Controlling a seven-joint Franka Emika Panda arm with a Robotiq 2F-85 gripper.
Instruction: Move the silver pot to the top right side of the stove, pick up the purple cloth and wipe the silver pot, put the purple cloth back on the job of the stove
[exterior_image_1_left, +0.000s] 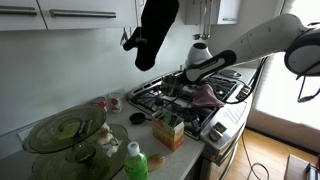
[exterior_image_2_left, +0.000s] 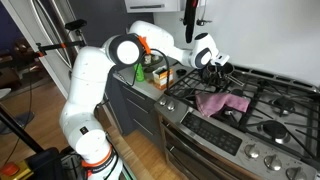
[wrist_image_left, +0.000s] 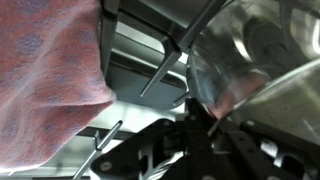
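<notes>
up close in the wrist view, the silver pot (wrist_image_left: 265, 50) fills the upper right, its shiny wall tilted and its rim running down into the gripper (wrist_image_left: 200, 132). the jaws are clenched tight on that rim. black grate bars show behind and beneath the pot, but whether its base rests on them cannot be told. in both exterior views the pot is partly hidden behind the gripper (exterior_image_2_left: 213, 68), which sits low over the rear part of the stove (exterior_image_2_left: 230, 135), on the side nearest the counter.

just beside the pot lies the purple cloth (wrist_image_left: 45, 70), a pinkish weave covering the left of the wrist view. in an exterior view the cloth (exterior_image_2_left: 222, 102) is crumpled on the grates, a little in front of the gripper and towards the knobs (exterior_image_2_left: 262, 158). in both exterior views it lies near the middle of the hob.

the white arm reaches across to the stove (exterior_image_1_left: 150, 98) in an exterior view. a black oven mitt (exterior_image_1_left: 155, 35) hangs above the counter. on the counter stand a box (exterior_image_1_left: 168, 130), a green bottle (exterior_image_1_left: 135, 162) and glass bowls (exterior_image_1_left: 65, 130).
</notes>
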